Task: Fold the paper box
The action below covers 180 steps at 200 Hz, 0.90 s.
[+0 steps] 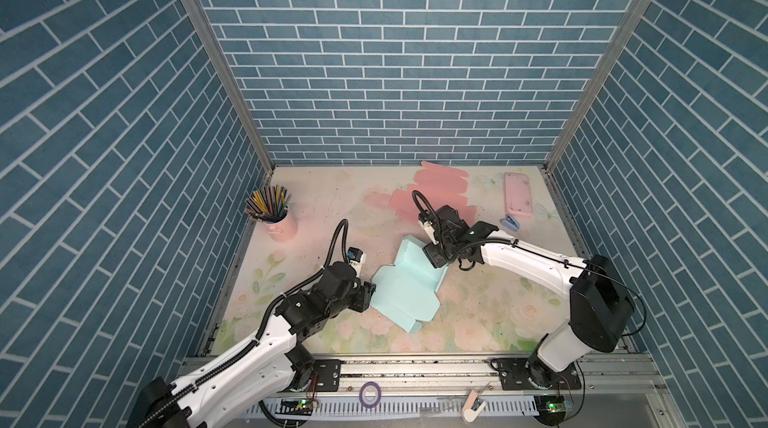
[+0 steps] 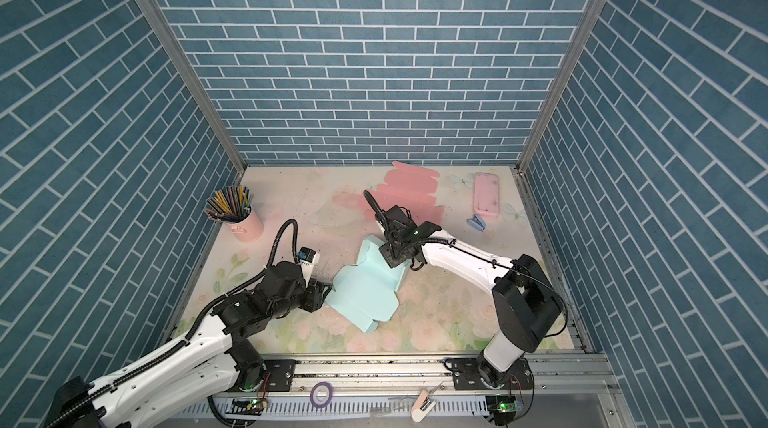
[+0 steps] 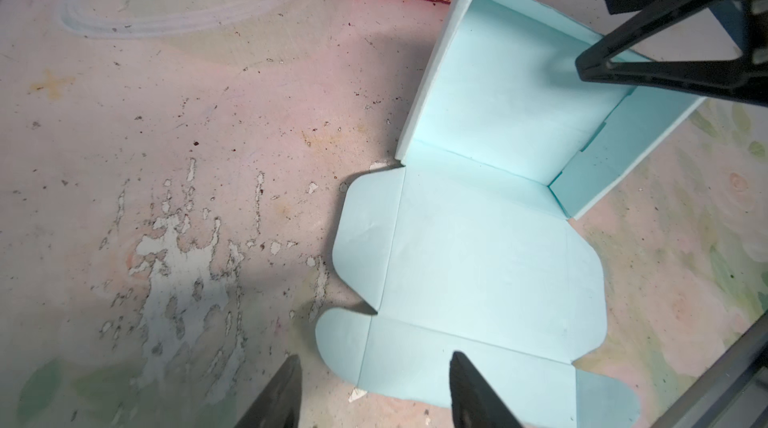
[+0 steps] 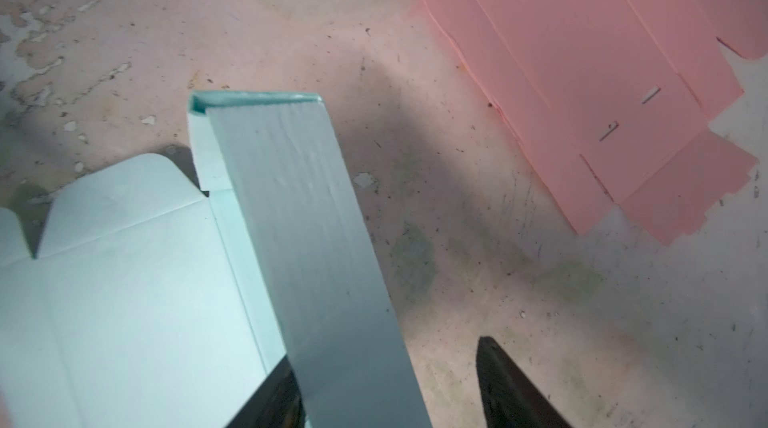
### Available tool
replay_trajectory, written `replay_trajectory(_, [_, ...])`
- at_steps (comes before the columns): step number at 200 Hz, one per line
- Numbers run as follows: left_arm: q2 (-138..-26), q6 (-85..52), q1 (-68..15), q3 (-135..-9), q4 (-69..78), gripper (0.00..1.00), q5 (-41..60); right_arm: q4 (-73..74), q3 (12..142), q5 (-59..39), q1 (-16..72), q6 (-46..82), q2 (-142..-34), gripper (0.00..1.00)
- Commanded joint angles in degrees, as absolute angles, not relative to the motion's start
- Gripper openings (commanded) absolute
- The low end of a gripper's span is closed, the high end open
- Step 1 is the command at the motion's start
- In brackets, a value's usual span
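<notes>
The light blue paper box (image 1: 405, 286) (image 2: 365, 290) lies mid-table in both top views, partly folded. Its far half has side walls standing, and the near half lies flat with rounded flaps (image 3: 361, 234). My left gripper (image 1: 371, 289) (image 2: 327, 286) (image 3: 375, 356) is open at the flat part's near-left edge, with one finger over the end flap and the other over bare table. My right gripper (image 1: 434, 256) (image 2: 392, 254) (image 4: 384, 349) is open astride the raised far wall (image 4: 299, 218). One finger is inside the box behind that wall. The other stands outside, apart from it.
A flat pink cardboard sheet (image 1: 436, 193) (image 4: 602, 72) lies behind the box. A pink cup of pencils (image 1: 279, 222) stands at the back left. A pink case (image 1: 518, 196) and a small blue clip (image 1: 510, 223) sit at the back right. A purple tape roll (image 1: 370, 393) rests on the front rail.
</notes>
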<state>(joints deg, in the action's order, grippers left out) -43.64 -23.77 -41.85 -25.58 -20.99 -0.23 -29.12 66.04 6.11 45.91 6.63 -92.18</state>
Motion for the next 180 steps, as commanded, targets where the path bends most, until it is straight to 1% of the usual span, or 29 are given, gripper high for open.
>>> replay_trajectory(1, [-40.82, -29.51, -42.86, -27.01, -27.80, 0.64, -1.21, -27.69, 64.38, 3.43, 43.60, 6.21, -93.09, 0.63])
replay_trajectory(35, [-38.93, -34.25, -45.48, -27.88, -28.28, 0.75, -0.88, -24.12, 61.70, -0.01, 39.63, 8.32, -94.11, 0.60])
replay_trajectory(58, [-41.06, -36.32, -48.00, -28.85, -25.89, 0.90, -1.30, -23.13, 60.95, -0.75, 38.96, 8.48, -95.08, 0.58])
replay_trajectory(80, [-43.72, -39.09, -51.20, -29.18, -22.83, 0.99, -3.89, -21.95, 59.74, -1.19, 38.92, 8.62, -94.56, 0.57])
replay_trajectory(111, [-48.40, -41.81, -52.27, -28.54, -14.18, 0.99, -3.00, -20.33, 58.17, -1.86, 38.85, 8.88, -94.47, 0.57])
replay_trajectory(150, [-52.32, -45.34, -53.67, -27.61, -7.97, 0.90, -3.39, -18.16, 56.17, -2.59, 38.89, 9.45, -94.68, 0.56])
replay_trajectory(180, [-51.81, -47.56, -55.05, -26.59, -7.66, 0.87, -6.05, -16.97, 55.67, -2.90, 38.85, 9.67, -95.68, 0.56])
